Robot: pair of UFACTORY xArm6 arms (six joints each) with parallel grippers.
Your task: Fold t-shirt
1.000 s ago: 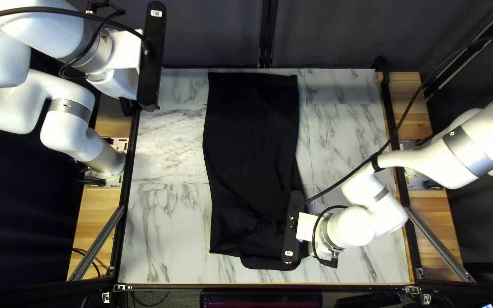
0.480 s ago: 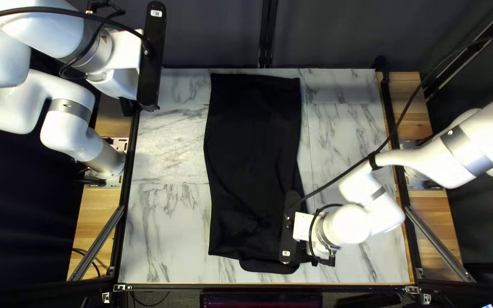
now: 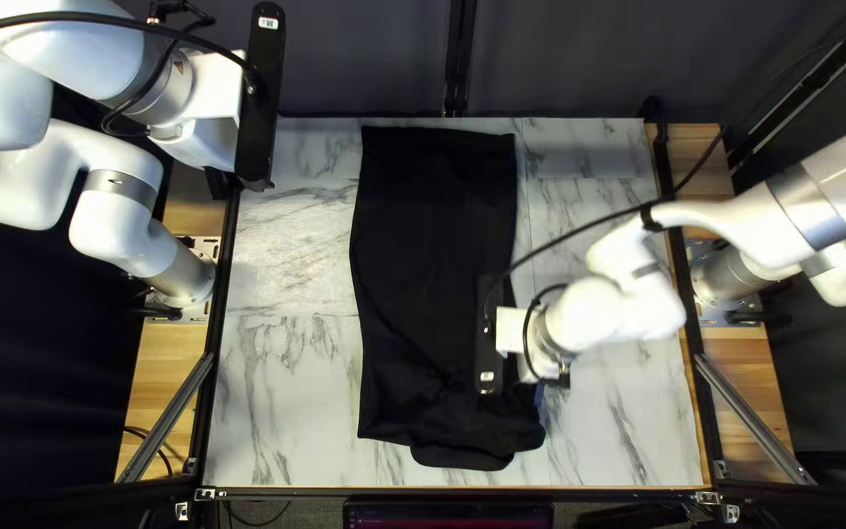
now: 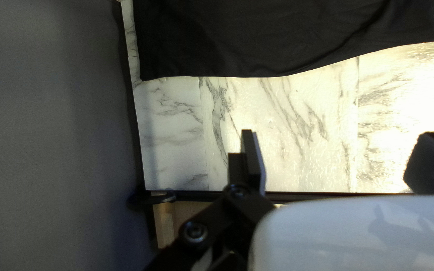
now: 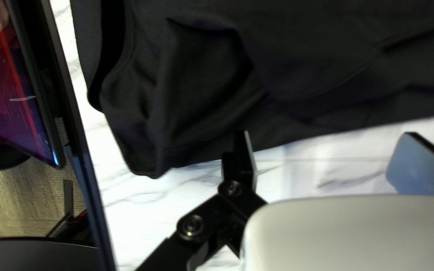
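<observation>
The black t-shirt (image 3: pixel 433 225) lies as a long narrow shape on the marble table, its near end rumpled, with a rounded part sticking out. My right gripper (image 3: pixel 487 338) is above its lower right side. In the right wrist view my right gripper (image 5: pixel 322 158) has its fingers wide apart, nothing held, beside the edge of the shirt (image 5: pixel 202 90). My left gripper (image 3: pixel 258 108) is raised beyond the table's far left corner. In the left wrist view my left gripper (image 4: pixel 335 158) stands open, with the shirt (image 4: pixel 257 40) ahead of it.
The marble table (image 3: pixel 291 392) shows on both sides of the shirt. A dark frame (image 3: pixel 210 343) runs along its left edge. A screen (image 3: pixel 447 514) sits beyond the near edge. The right arm's cable (image 3: pixel 589 227) crosses above the table. A dark curtain (image 3: pixel 364 59) hangs behind.
My right gripper has moved toward the far side and slightly left, uncovering the shirt's near right corner. The shirt's near end shifted slightly toward the near edge earlier. My left arm is still.
</observation>
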